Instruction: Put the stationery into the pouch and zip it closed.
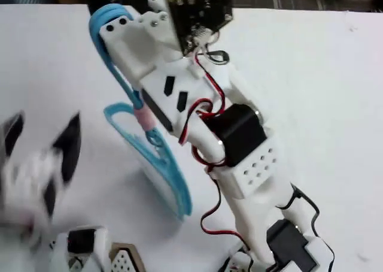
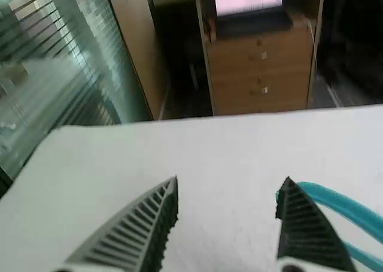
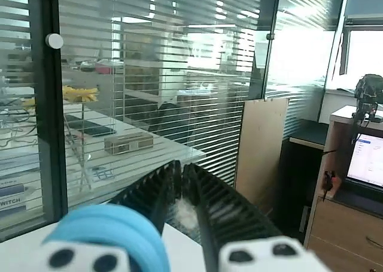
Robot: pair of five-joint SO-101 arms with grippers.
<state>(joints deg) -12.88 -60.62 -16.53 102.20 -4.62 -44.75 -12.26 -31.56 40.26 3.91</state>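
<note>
The pouch (image 1: 157,158) is clear with a blue rim and stands on edge on the white table. Its blue strap (image 1: 105,17) runs up to the right gripper (image 1: 111,29), which is raised at the back. In the right wrist view that gripper (image 3: 179,167) is shut, with the blue strap beside its fingers. A small pink piece (image 1: 143,117) sits on the strap below the gripper. The left gripper (image 1: 45,123) hovers open at the left with nothing in it. In its own view (image 2: 230,182), the pouch's blue edge (image 2: 338,205) lies beside one finger.
The right arm (image 1: 239,146), with red and black cables, slants across the middle of the table (image 1: 323,74). Off the table's far edge stand a wooden drawer cabinet (image 2: 263,68) and glass walls with blinds. White table surface lies open to the right.
</note>
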